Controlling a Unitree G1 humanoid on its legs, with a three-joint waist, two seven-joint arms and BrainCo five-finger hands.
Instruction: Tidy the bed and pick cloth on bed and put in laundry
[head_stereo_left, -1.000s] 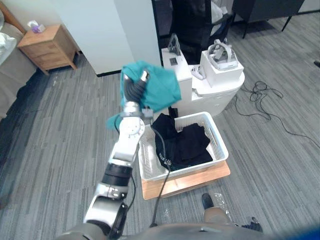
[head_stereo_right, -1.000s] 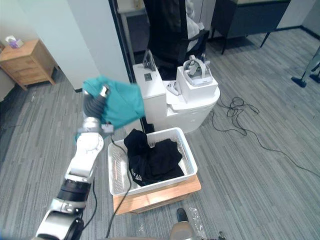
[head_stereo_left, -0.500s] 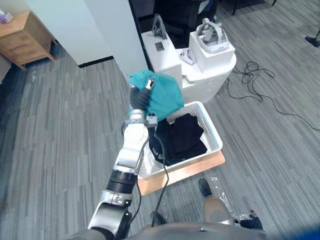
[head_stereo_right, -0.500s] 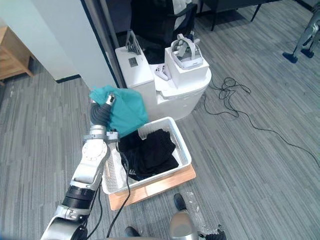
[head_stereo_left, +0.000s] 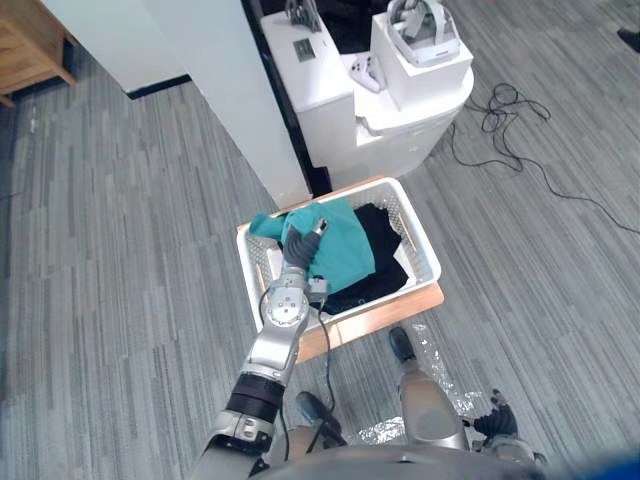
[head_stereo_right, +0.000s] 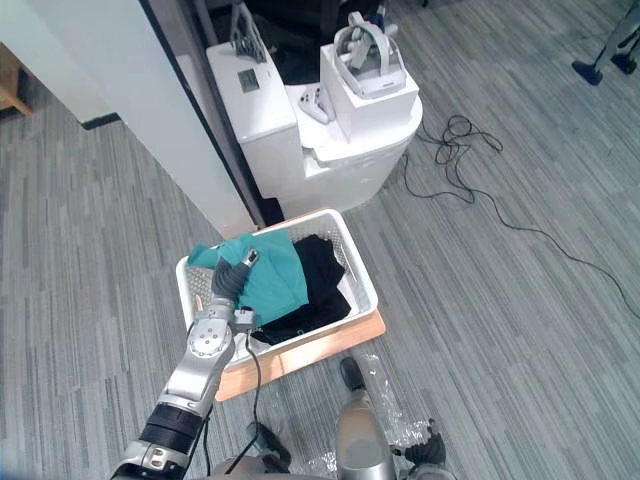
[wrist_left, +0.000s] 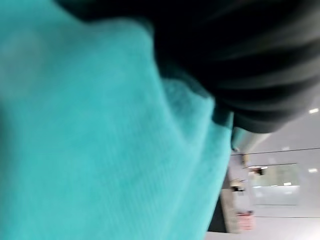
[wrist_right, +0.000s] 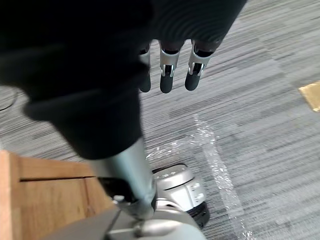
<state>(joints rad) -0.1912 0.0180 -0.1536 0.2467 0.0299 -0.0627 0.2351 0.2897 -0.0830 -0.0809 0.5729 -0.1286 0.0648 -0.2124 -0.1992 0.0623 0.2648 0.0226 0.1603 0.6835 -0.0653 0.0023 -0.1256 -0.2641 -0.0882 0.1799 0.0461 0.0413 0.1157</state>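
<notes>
A: At the upper left of the left eye view, a light wooden bedside cabinet (head_stereo_left: 30, 45) sits in the corner. A tall white wall panel (head_stereo_left: 190, 70) stands beside it, above the grey plank floor (head_stereo_left: 120, 250).

B: Centre frame now! The left hand (head_stereo_left: 298, 248) is over the white perforated plastic laundry basket (head_stereo_left: 253, 278), wrapped up in the teal cloth (head_stereo_left: 345, 250).

A: Is it gripping?

B: I cannot tell. The cloth drapes over the hand, and the left wrist view gives teal fabric against the dark ribbed cover.

A: So where is the cloth?

B: It's over the basket's left half, overlapping the pile of black clothes (head_stereo_left: 385, 245) that takes up the right half. One teal corner reaches towards the far left rim. Whether it has settled or hangs just above, I cannot say.

A: The basket itself sits on a low wooden cabinet (head_stereo_left: 375, 318) on the floor.

B: Up and to the right, a white round stand (head_stereo_left: 420, 135) is just behind the basket. There's a white box (head_stereo_left: 425, 65) on it and a white headset (head_stereo_left: 418, 18) on top. A thin black cable (head_stereo_left: 500, 105) loops at the upper right.

A: And the right hand (wrist_right: 169, 70)?

B: In the right wrist view it hangs with fingers straight and relaxed, holding nothing. It's above the floor, near a crinkled clear plastic sheet (wrist_right: 205, 145) and an edge of the low cabinet.
</notes>
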